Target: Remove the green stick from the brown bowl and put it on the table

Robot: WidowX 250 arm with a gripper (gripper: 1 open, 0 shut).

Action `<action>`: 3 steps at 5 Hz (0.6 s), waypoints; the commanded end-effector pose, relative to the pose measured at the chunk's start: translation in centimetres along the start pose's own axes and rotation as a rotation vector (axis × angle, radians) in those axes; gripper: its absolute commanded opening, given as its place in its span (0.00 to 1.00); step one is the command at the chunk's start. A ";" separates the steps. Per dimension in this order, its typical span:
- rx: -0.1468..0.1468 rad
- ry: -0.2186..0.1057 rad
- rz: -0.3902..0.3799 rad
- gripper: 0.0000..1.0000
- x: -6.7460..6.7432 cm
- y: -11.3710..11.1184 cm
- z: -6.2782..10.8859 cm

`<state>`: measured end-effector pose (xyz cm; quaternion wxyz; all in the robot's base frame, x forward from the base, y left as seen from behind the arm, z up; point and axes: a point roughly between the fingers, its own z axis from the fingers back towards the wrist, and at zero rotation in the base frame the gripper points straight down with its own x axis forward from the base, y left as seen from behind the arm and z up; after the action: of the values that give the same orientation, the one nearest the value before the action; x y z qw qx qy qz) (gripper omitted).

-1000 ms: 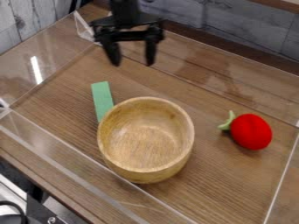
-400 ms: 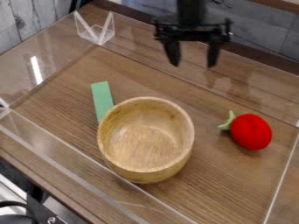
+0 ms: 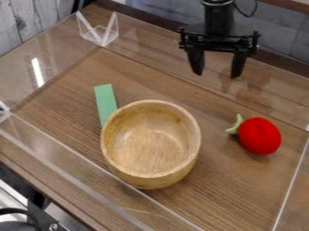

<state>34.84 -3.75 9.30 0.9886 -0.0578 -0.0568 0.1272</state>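
A wood-grain table (image 3: 229,86) with clear acrylic walls holds three things: one brown bowl (image 3: 151,143), one green stick (image 3: 105,102) lying flat just beside the bowl's far-left rim, and one strawberry (image 3: 256,134) at right. One gripper (image 3: 218,66) hangs far right, fingers spread, empty.

Light-green stick (image 3: 105,102); light-brown bowl (image 3: 151,143) with visible grain; brown wood-grain table (image 3: 229,180); red strawberry (image 3: 258,135) with green leaf; black gripper (image 3: 219,65).

arm: reaching down from top right | gripper (image 3: 219,65): jaws apart, pointing downward; holding nothing
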 end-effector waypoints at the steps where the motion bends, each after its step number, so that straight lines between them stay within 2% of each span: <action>1: -0.012 -0.080 0.005 1.00 2.1 -0.4 1.7; 3: 0.000 -0.097 0.046 1.00 3.2 0.4 1.6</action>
<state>36.34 -2.77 8.99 0.9847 -0.0497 -0.0703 0.1515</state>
